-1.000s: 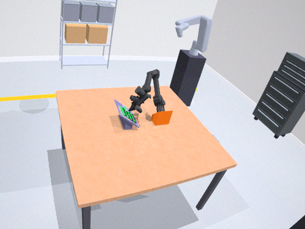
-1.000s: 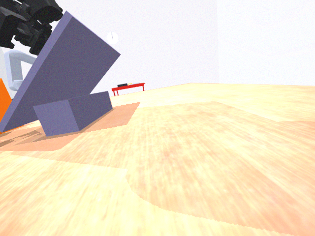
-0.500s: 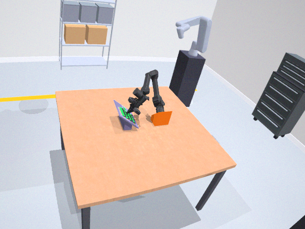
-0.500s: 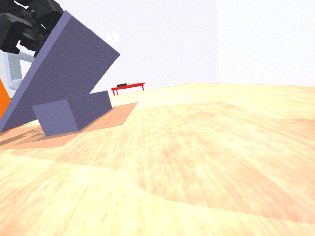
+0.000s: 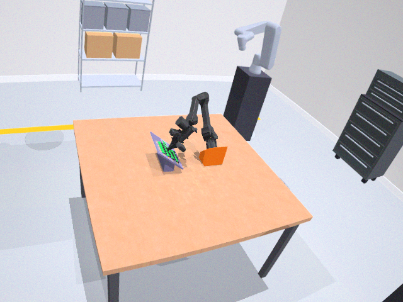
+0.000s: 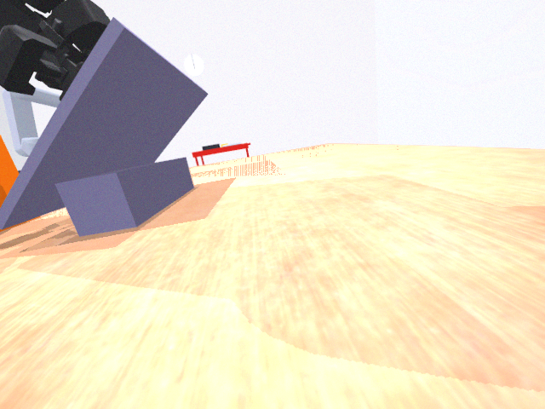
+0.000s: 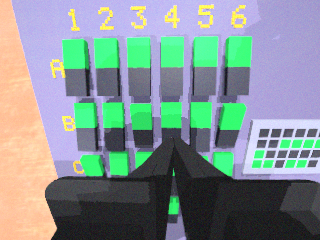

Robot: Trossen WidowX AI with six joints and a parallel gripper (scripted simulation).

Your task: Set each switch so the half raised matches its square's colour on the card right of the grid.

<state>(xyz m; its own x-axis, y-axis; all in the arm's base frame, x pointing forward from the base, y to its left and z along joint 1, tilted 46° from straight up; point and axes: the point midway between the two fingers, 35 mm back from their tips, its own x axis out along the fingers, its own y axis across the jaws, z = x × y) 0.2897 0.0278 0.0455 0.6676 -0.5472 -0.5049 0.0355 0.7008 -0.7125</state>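
panel: the tilted purple switch panel sits nearer the table's far edge than its near one, left of the orange block
gripper: the gripper is clenched, nothing in it, tips right by switch B4; can't tell if they're touching
card: the little card is on the panel, right of rows B and C
table: the wooden table has the arm near its far right corner
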